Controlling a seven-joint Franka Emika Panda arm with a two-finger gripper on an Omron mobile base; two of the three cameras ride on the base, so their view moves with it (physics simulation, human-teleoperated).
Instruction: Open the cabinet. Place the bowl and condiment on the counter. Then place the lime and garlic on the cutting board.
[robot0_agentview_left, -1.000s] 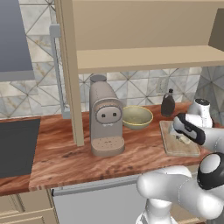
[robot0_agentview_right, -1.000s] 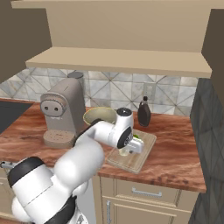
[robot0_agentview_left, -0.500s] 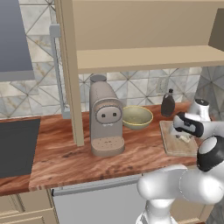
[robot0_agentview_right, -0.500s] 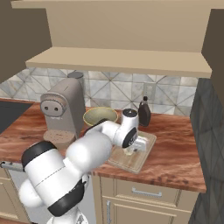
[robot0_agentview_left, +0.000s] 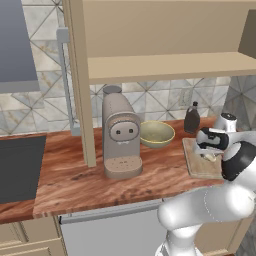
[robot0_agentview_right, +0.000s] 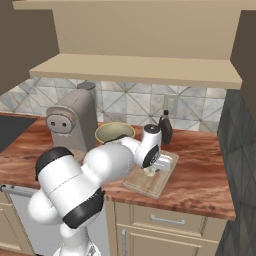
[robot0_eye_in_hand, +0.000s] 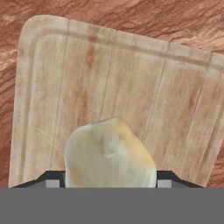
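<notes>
Left base view
Table: reddish wood-grain table (robot0_agentview_left: 75, 180) runs left to right; bare stretch lies left of the coffee machine (robot0_agentview_left: 120, 132).
Cabinet: beige cabinet (robot0_agentview_left: 160, 35) stands open, its shelf bare, its door edge-on by the machine.
Bowl: round olive bowl (robot0_agentview_left: 156, 133) sits on the table just right of the machine.
Bottle: dark narrow-necked bottle (robot0_agentview_left: 192, 118) stands behind the board's far corner.
Board: thin tan board (robot0_agentview_left: 197, 165) lies near the table's right end.
Arm: white arm bends low over the board, wrist turned down.

Right base view
Board: board (robot0_agentview_right: 150, 181) lies angled, close to the table's front edge.
Garlic: pale bulb (robot0_agentview_right: 149, 172) sits at the board under the hand.

Hand view
Garlic: lumpy whitish garlic (robot0_eye_in_hand: 109, 153) lies between the jaws over the board (robot0_eye_in_hand: 118, 87), rounded corners and a shallow groove visible.
Jaws: gripper (robot0_eye_in_hand: 108, 180) stands wide around the garlic; I cannot tell whether it grips.
</notes>
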